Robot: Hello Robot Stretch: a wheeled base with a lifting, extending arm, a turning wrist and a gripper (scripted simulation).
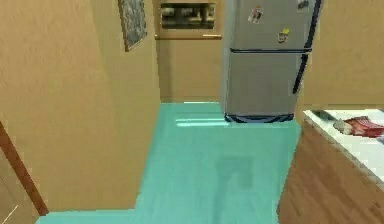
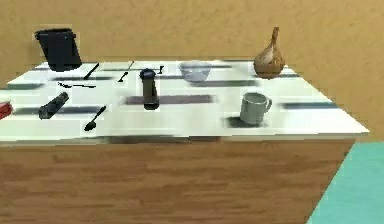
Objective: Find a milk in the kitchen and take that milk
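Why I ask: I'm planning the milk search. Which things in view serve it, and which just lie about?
For the job: tall grey two-door fridge, a likely place to look for milk.

Lying about, all on the white countertop: grey ceramic mug; brown gourd-shaped vase; clear glass bowl; dark cylindrical grinder; dark spoon.

Home kitchen. Far end: a grey two-door refrigerator [image 1: 268,55] with papers stuck on its doors, on a teal floor [image 1: 210,160] between tan walls, with a framed picture [image 1: 132,22] on the left wall. The wood-fronted, pale-topped counter [image 2: 300,125] carries a mug [image 2: 255,107], glass bowl [image 2: 195,71], dark grinder [image 2: 149,88], spoon [image 2: 93,120] and brown vase [image 2: 269,55].
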